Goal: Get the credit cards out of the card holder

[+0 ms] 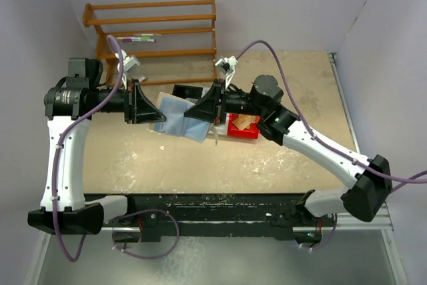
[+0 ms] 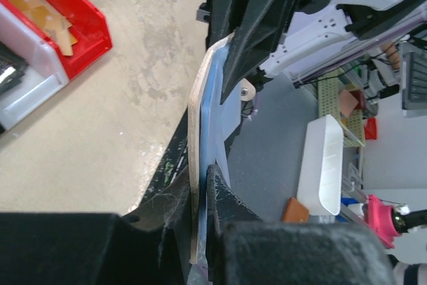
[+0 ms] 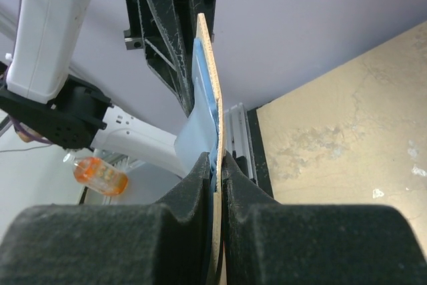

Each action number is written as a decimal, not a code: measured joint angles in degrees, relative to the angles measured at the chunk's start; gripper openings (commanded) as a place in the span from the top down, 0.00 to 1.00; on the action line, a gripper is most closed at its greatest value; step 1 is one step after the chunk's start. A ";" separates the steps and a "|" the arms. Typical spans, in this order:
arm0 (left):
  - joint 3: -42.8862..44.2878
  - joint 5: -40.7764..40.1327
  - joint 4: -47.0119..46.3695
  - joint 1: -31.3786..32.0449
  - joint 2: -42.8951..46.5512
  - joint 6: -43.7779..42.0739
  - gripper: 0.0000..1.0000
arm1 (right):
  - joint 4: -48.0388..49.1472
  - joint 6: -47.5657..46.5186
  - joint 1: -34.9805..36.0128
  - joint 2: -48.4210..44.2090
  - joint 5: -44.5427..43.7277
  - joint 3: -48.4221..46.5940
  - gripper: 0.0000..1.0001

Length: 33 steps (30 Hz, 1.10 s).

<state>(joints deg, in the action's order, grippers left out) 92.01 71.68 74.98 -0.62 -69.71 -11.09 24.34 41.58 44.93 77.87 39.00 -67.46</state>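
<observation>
Tan card holder (image 1: 175, 118) hangs above the table (image 1: 267, 165); left gripper (image 2: 200, 195) and right gripper (image 3: 217, 165) face each other, each clamped on an opposite edge.

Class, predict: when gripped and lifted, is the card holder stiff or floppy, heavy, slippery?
Likely stiff: the card holder spans between the left gripper and right gripper without sagging. Probably light, being thin. Its plastic sleeves look smooth, possibly slippery.

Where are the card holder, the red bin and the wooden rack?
card holder (image 1: 175, 117): top view, blue-grey sleeve.
red bin (image 2: 90, 38): left wrist view, outer wall.
wooden rack (image 1: 153, 5): top view, top rail.
</observation>
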 measured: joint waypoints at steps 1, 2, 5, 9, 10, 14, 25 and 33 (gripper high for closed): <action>0.00 0.81 0.09 0.00 0.00 0.00 0.94 | 0.48 0.07 -0.04 -0.28 0.28 0.35 0.97; 0.00 1.86 0.20 0.00 0.00 0.00 0.99 | 0.87 0.11 -0.07 -0.48 0.66 0.52 0.90; 0.02 4.46 0.55 0.04 0.00 0.00 1.00 | 2.95 0.94 -0.59 -1.16 1.90 1.40 0.50; 0.02 4.61 0.50 0.04 0.00 -0.02 1.00 | 3.96 2.45 -3.69 -2.82 4.31 2.25 0.17; 0.02 4.17 0.48 0.04 0.00 -0.02 1.00 | 3.74 2.58 -5.31 -3.82 4.42 2.40 0.13; 0.02 -0.96 -0.39 0.04 0.09 -0.04 1.00 | -1.40 -1.27 -9.05 -7.69 0.37 1.53 0.11; 0.00 -28.46 -8.37 0.04 4.61 -0.83 1.00 | -7.56 -10.49 -1.18 -7.34 -13.73 -3.23 0.19; -1.09 -35.91 -9.77 0.04 5.55 -3.02 1.00 | -14.84 -15.04 9.09 2.49 -30.71 -12.07 0.04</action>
<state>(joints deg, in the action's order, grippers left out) 90.91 35.77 65.21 -0.58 -64.16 -14.11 9.50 26.55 54.02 80.36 8.29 -79.53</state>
